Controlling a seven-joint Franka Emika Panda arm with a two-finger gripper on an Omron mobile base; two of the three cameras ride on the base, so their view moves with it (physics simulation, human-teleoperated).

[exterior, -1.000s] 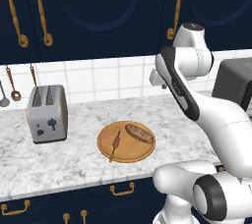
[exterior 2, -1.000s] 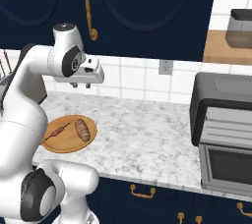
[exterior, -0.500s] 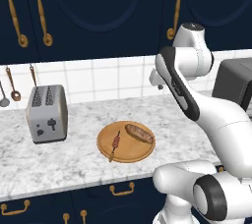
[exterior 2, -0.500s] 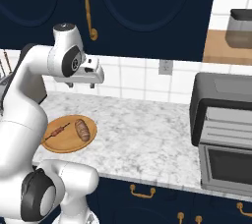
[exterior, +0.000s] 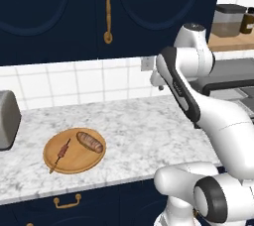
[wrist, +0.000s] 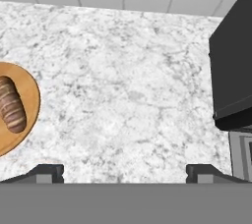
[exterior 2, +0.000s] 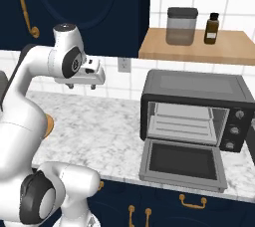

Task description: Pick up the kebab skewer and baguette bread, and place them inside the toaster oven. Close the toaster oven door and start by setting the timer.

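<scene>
Rolling sideways along the counter (exterior 2: pixel 99 121), the base has carried both cameras with it since a second ago: the silver toaster (exterior: pixel 7 119) has slid off to the left edge and the toaster oven (exterior 2: pixel 196 109) now sits in full sight on the right, while the food itself hasn't budged on its board. And look at the claw (exterior 2: pixel 79 85), hanging high over bare marble, jaws spread wide and holding nothing, its tips far apart at the bottom of the hand view. Over on the round wooden board (exterior: pixel 74 150) the baguette bread (exterior: pixel 90 141) lies at a slant with the kebab skewer (exterior: pixel 61 151) just beside it, apart from the loaf, both well away from the claw. The toaster oven door (exterior 2: pixel 183 164) is already dropped flat, rack showing inside, so nothing is loaded yet. My read: the skewer is light and stiff but thin, lying almost flush on the wood, so pinch it at the meat chunks in the middle where there's some bulk. That loaf looks light and crusty, easily dented, best taken across its midsection with a gentle squeeze
</scene>
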